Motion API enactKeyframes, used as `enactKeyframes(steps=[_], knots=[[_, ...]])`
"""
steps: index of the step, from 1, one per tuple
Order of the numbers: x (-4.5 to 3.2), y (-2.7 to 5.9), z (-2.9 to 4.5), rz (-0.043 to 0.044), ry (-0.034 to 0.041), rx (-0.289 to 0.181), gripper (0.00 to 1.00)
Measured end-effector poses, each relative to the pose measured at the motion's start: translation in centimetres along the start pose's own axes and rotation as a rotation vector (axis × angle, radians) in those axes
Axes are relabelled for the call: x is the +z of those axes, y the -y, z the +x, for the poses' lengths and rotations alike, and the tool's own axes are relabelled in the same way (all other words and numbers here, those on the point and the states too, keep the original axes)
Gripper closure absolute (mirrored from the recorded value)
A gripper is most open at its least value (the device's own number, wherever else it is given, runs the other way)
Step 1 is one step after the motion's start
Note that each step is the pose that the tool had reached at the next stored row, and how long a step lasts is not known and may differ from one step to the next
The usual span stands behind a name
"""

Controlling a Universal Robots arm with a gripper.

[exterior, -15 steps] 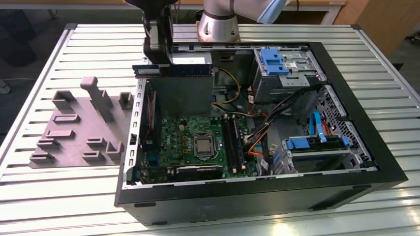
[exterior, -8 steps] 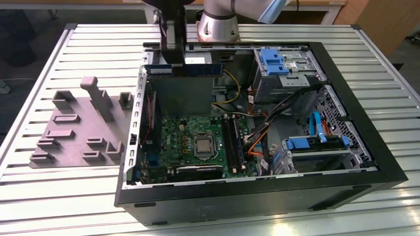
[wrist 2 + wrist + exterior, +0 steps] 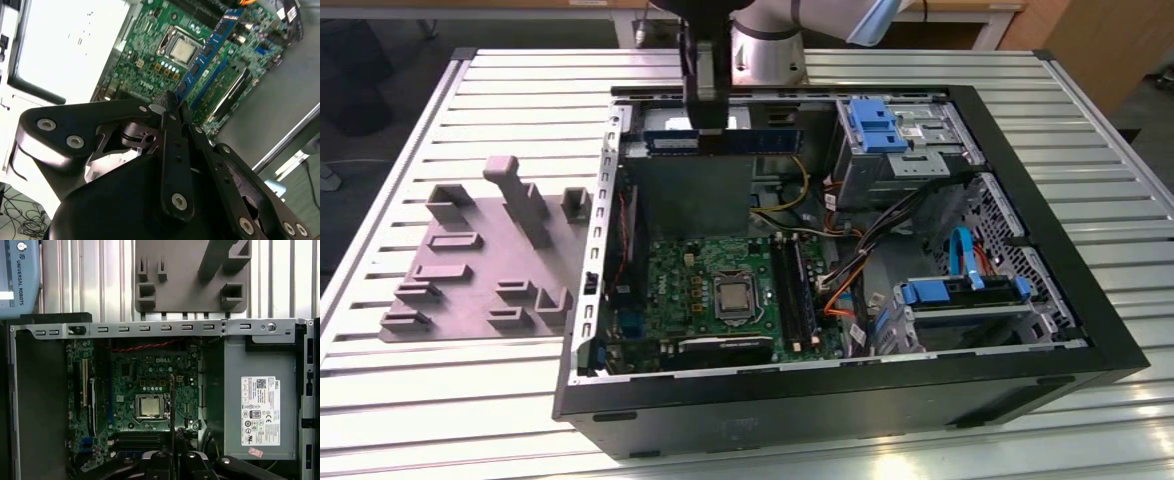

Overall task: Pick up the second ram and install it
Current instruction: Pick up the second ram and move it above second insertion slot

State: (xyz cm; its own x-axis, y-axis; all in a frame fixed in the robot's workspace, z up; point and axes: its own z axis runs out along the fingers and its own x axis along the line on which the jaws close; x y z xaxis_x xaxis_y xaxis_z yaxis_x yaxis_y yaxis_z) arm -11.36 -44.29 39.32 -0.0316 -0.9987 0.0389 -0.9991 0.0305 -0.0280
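Jaws clamped on second ram (image 3: 210, 47), above case's (image 3: 854, 395) 12 o'clock end in exterior view. Black slots (image 3: 797, 290) lie toward 5 o'clock. We judge three risks: stick pivoting in off-centre grip, skewed seating, and snagging orange cables (image 3: 847, 272) at slots' 3 o'clock.

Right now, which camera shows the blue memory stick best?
The second wrist view: the second ram shows its blue face and chips, pinched in the fingers. The exterior view shows it small, above the case; the first wrist view sees it edge-on.
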Motion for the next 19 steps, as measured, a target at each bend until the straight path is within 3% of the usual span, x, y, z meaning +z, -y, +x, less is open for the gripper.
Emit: enactKeyframes(steps=[19], knots=[[0.16, 5.98, -0.19, 0.0000, 0.0001, 0.000, 0.86]])
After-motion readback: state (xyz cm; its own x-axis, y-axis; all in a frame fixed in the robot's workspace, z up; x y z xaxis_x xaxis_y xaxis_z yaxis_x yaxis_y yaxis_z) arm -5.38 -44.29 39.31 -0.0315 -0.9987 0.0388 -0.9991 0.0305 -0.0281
